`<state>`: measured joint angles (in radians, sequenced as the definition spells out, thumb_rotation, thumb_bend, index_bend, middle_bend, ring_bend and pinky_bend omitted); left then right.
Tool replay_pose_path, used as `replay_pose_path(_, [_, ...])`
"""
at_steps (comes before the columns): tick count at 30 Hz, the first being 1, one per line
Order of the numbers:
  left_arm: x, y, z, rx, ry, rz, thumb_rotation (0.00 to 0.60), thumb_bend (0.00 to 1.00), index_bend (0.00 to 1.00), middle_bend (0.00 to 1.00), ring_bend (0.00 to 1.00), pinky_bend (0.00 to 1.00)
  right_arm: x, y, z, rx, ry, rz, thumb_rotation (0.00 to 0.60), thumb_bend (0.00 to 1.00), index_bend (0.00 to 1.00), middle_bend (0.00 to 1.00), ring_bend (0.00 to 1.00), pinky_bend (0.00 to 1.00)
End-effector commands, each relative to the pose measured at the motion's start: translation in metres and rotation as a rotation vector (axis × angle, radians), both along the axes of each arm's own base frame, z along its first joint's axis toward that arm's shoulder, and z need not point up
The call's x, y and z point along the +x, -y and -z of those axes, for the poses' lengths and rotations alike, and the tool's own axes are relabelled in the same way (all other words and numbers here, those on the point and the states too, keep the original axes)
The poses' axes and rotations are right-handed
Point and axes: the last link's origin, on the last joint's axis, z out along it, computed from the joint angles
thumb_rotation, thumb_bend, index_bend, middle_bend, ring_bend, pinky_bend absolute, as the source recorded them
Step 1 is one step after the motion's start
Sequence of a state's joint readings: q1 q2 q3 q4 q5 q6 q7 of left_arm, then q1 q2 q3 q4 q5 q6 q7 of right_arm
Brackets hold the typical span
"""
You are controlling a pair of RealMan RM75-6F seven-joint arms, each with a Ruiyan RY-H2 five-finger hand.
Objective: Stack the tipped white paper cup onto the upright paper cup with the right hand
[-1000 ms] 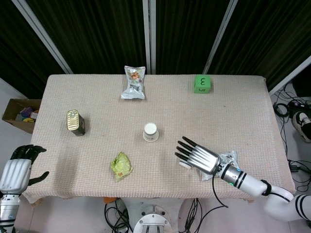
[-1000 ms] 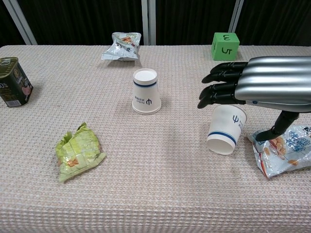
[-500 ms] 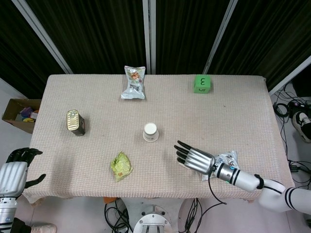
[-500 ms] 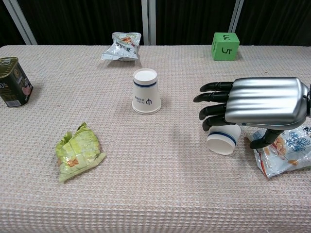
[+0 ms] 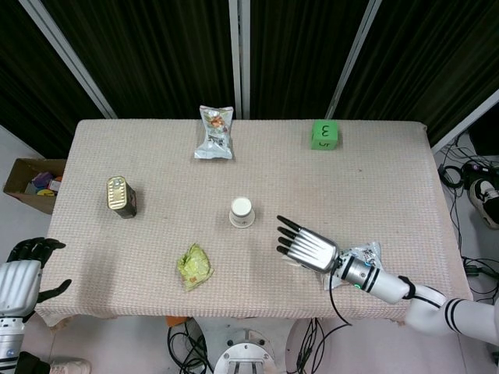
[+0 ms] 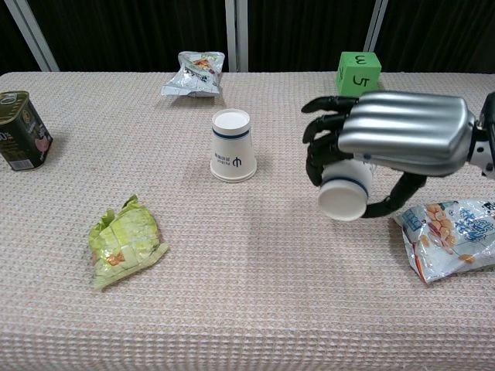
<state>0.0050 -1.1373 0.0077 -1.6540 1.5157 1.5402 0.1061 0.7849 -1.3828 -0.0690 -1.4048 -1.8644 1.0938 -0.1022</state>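
A white paper cup with a blue band (image 6: 232, 147) stands near the middle of the table, also in the head view (image 5: 242, 211). My right hand (image 6: 387, 147) grips the second white cup (image 6: 344, 195) on its side just above the cloth, its round end facing the chest camera. Fingers curl over the cup's top and the thumb comes round beneath it. The held cup is to the right of the standing cup, well apart from it. In the head view my right hand (image 5: 306, 245) hides the held cup. My left hand (image 5: 23, 279) hangs off the table's near-left corner, holding nothing.
A snack bag (image 6: 452, 236) lies just right of my right hand. A green cube (image 6: 359, 73) and a silver packet (image 6: 194, 73) sit at the back. A tin can (image 6: 22, 141) stands far left, and a crumpled green wrapper (image 6: 124, 242) lies front left.
My right hand dropped onto the tipped cup, closed round it and lifted it off the cloth, a little to the left. The left hand shifted slightly.
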Motion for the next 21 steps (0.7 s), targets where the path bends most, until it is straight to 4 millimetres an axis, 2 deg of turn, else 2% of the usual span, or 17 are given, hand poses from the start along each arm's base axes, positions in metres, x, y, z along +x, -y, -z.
replay_pose_path(1, [0.0, 0.0, 0.0, 0.002, 0.003, 0.001, 0.6, 0.13, 0.31, 0.25, 0.17, 0.18, 0.036, 0.024, -0.015, 0.079, 0.398, 0.231, 0.6, 0.2, 0.57, 0.42, 0.17, 0.1])
replay_pose_path(6, [-0.001, 0.0, 0.002, -0.002, 0.01, 0.004, 0.6, 0.13, 0.31, 0.25, 0.17, 0.18, 0.068, 0.049, 0.002, 0.293, 0.711, 0.497, 0.6, 0.19, 0.57, 0.4, 0.16, 0.1])
replay_pose_path(9, [-0.003, 0.001, 0.002, 0.002, 0.016, 0.0, 0.6, 0.13, 0.31, 0.25, 0.17, 0.18, 0.08, 0.058, 0.014, 0.425, 0.844, 0.643, 0.6, 0.18, 0.56, 0.4, 0.15, 0.06])
replay_pose_path(21, [-0.008, 0.002, 0.003, 0.001, 0.026, -0.014, 0.6, 0.13, 0.31, 0.25, 0.17, 0.18, 0.086, 0.08, 0.048, 0.626, 1.082, 0.964, 0.6, 0.18, 0.55, 0.38, 0.13, 0.04])
